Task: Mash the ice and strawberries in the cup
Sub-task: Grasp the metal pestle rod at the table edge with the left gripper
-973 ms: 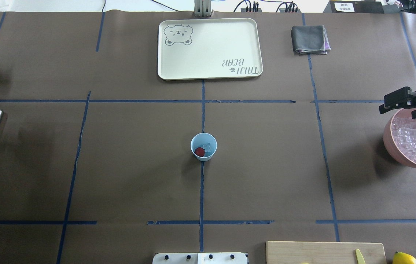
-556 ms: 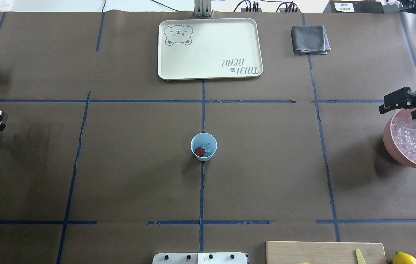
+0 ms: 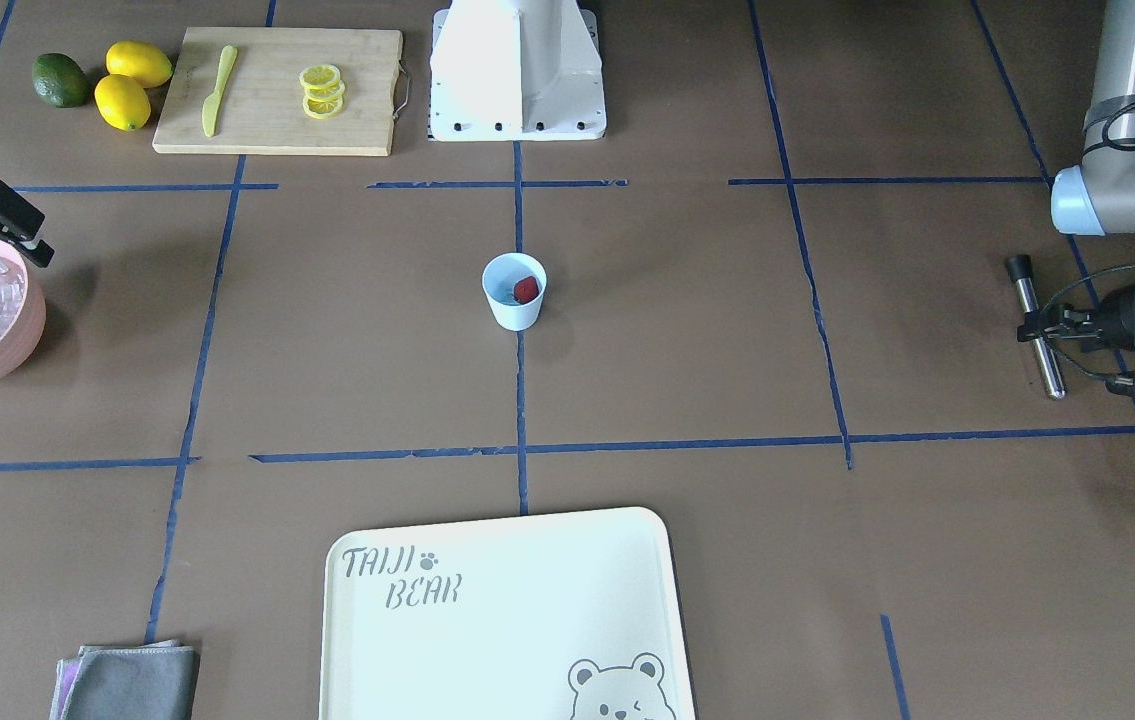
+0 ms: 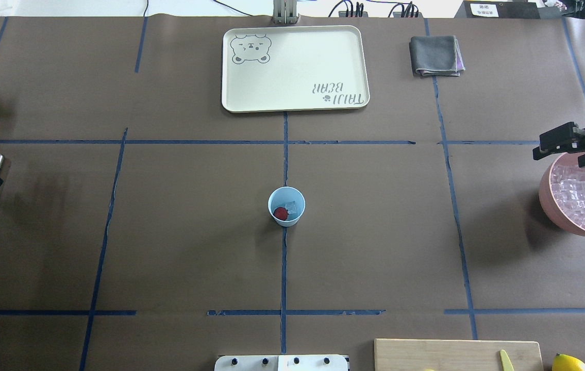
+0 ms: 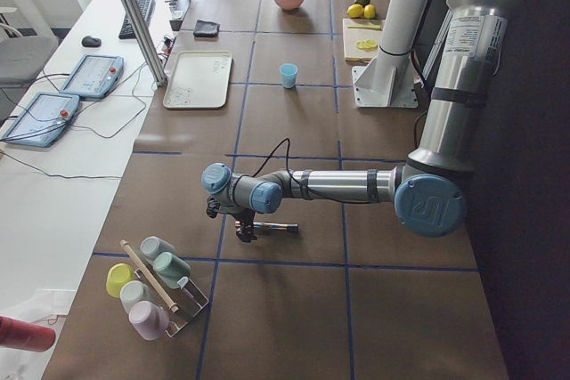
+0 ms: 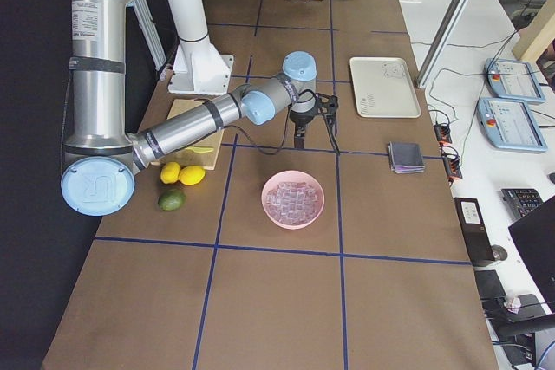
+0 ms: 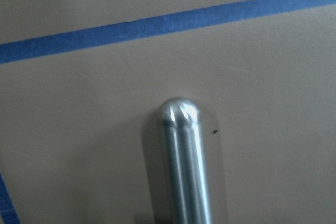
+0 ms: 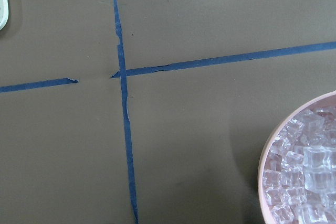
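The loading looks finished and the tool pickup is under way: the cup (image 3: 514, 312) stands upright alone at the middle of the counter (image 4: 374, 232), on a single tape line, with the strawberry (image 4: 281, 213) and the ice (image 4: 293, 207) side by side on its bottom, both unmashed. Far off at the counter's edge the left pincer (image 3: 1035, 328) is open just above the shaft of the steel muddler (image 3: 1045, 360), which still lies on the surface; the wrist view shows only its rounded tip. The right pincer (image 4: 560, 153) hangs over the near rim of the pink bowl (image 4: 544, 198) with its fingers apart and nothing between them. The next move, as I judge it, calls for gripping the muddler, carrying it a long way to the centre, tipping it upright and pressing straight down into a narrow, light cup that nothing steadies — the free arm could brace it. By count: one cup, one berry, a few cubes in it, too small to number; one muddler, one bowl heaped with spare cubes (image 4: 581, 196), one tray (image 4: 297, 67), one folded cloth (image 4: 435, 55), one cutting board (image 3: 267, 115) bearing one yellow knife (image 3: 218, 90) and a small stack of lemon slices (image 3: 322, 90), two lemons (image 3: 139, 64) and one green fruit (image 3: 60, 80).
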